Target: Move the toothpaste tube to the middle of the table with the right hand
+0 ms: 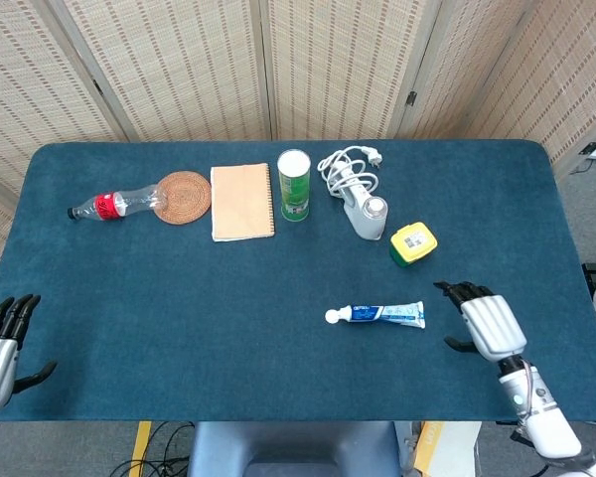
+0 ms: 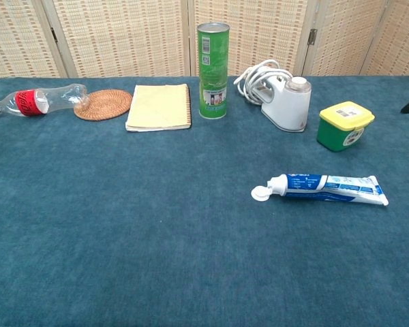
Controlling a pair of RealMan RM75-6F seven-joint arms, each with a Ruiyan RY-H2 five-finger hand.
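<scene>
One blue-carpeted table (image 1: 179, 298) before woven screens (image 1: 179, 60) — right hand (image 1: 489, 326) empty, fingers spread, near toothpaste tube (image 1: 377, 315).

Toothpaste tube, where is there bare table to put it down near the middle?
Bare cloth lies left of the toothpaste tube, below the notebook and green can. The back row is crowded, from plastic bottle to yellow-lidded box.

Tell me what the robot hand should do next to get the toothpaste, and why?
Probably reach the right robot hand a little further left and lower it onto the toothpaste tube. It is open, holds nothing and sits just beside the tube's flat end, not touching it yet.
</scene>
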